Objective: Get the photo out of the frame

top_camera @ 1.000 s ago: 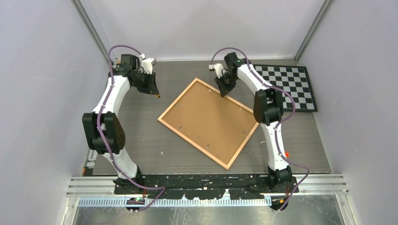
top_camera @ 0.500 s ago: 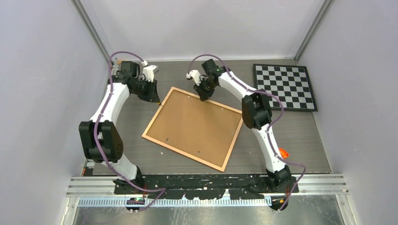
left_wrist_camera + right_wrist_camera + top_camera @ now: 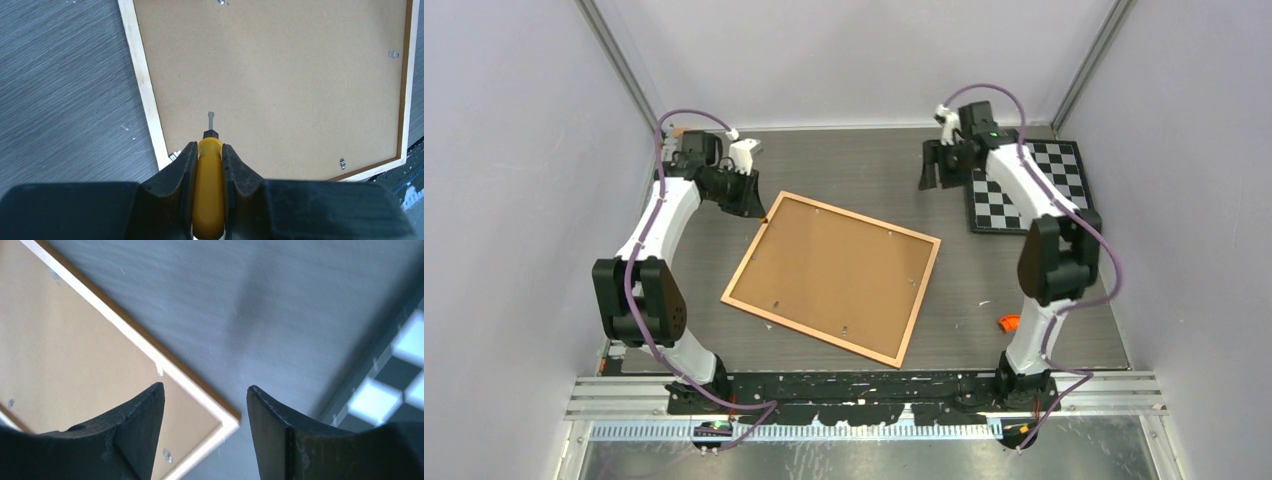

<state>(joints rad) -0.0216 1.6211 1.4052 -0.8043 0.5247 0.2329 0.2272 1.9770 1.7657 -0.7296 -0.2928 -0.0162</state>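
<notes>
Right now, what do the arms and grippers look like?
Both the left arm and right arm have white links, black joint housings and a purple cable looping alongside. The left gripper and right gripper have black fingers tapering to curved tips.

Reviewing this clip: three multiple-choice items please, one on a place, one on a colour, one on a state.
1. The checkerboard lies: A) far right of the table B) near left C) centre.
2. The handle of the screwdriver in the left end effector is: A) blue B) yellow C) red.
3. The frame lies: A) flat, back up B) flat, glass up C) propped upright.
Key: A, the top view shows it there; B, the left wrist view shows yellow; A, its brown back and clips face up.
</notes>
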